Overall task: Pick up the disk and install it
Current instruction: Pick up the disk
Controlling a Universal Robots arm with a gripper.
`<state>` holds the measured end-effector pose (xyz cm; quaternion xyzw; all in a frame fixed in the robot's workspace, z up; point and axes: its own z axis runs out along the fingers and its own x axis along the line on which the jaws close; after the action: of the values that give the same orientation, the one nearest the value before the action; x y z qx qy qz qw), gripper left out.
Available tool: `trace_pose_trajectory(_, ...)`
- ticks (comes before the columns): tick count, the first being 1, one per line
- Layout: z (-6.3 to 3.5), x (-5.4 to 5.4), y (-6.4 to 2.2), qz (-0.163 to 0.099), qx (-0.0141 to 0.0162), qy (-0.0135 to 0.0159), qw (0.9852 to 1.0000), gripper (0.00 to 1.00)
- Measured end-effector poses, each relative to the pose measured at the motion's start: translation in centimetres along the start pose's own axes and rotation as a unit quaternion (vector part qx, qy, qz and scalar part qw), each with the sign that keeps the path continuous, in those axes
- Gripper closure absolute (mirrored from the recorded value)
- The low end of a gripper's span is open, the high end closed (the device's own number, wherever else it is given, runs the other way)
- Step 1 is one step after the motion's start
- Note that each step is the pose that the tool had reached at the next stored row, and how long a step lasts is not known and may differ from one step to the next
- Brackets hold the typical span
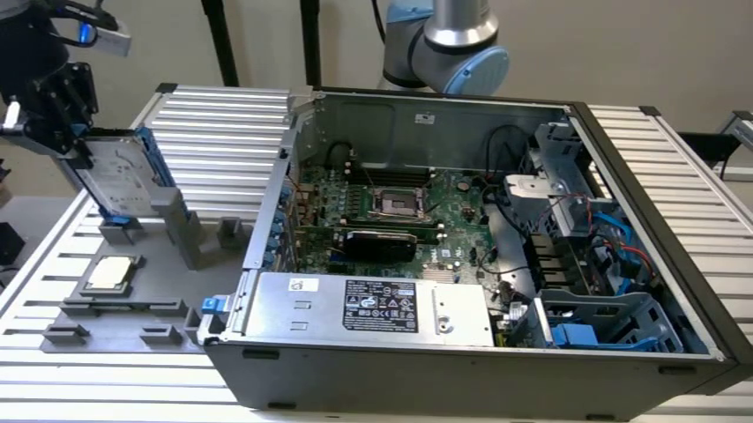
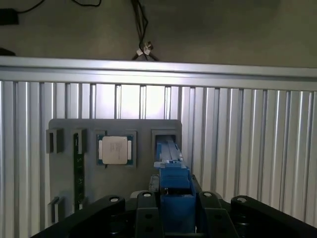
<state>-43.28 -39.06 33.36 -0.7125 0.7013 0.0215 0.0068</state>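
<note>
gripping: fingers pinch the disk by its blue rail, from above.
disk: on end, long axis near upright, lower end at a slot of the grey holder; seated or lifted, cannot tell.
bearing: open computer case at 3 o'clock of the disk in the exterior view, well apart.

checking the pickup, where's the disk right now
At the exterior view's left, the disk stands on edge in the tool, over the grey fixture, near the CPU chip.
</note>
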Motion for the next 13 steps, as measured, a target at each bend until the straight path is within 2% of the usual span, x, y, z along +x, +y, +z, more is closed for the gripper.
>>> trace_pose_trajectory(7, -3.17, -0.1, -0.59, 0.000, -0.0001, 0.0000, 1.0000, 0.67)
trace_pose_trajectory(13, -5.94, -0.2, -1.94, 0.000, -0.0004, 0.0000, 1.0000, 0.67)
